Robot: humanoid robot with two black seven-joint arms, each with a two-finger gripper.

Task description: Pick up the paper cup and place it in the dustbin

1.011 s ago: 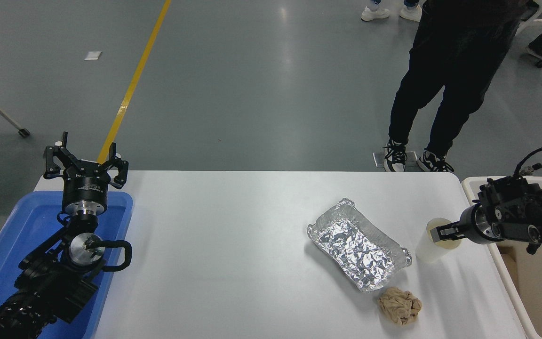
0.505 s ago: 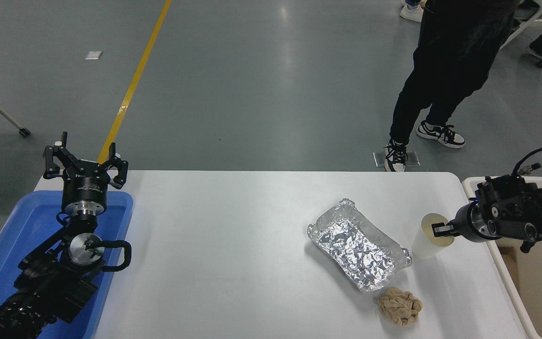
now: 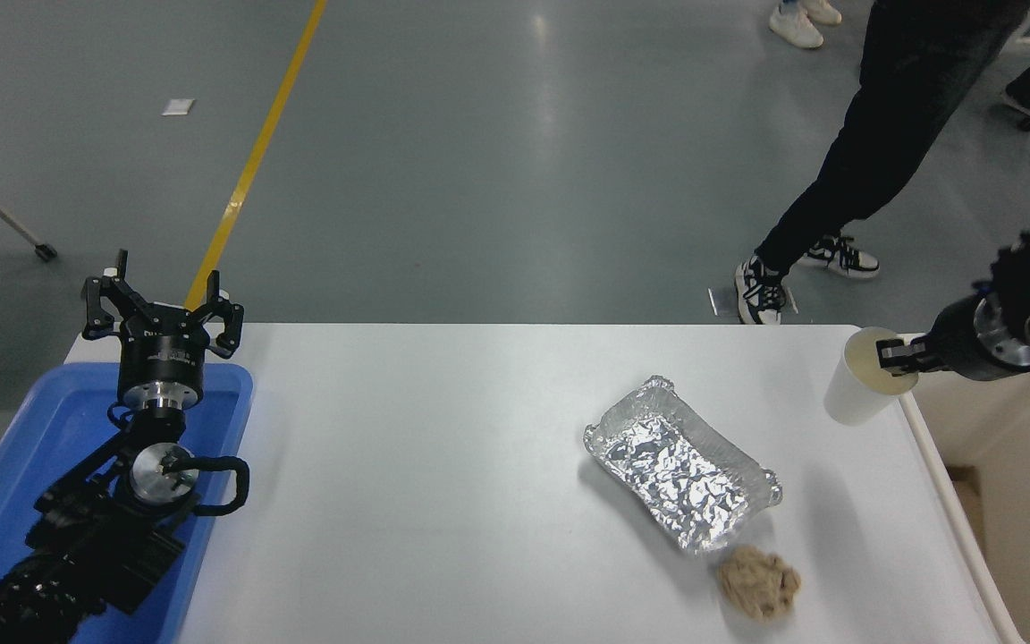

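The white paper cup hangs in the air above the table's right side, tilted, its cream inside facing up. My right gripper is shut on the cup's rim and holds it clear of the table. The beige dustbin stands beside the table's right edge, below and to the right of the cup; only its rim and part of its inside show. My left gripper is parked open at the left, above the blue tray.
A crumpled foil tray lies right of the table's middle, with a brown paper ball in front of it. A blue plastic tray sits at the left edge. A person's legs stand beyond the far side.
My right gripper has lifted the cup off the table and carried it up and to the right, toward the dustbin. The person behind the table has stepped to the right.
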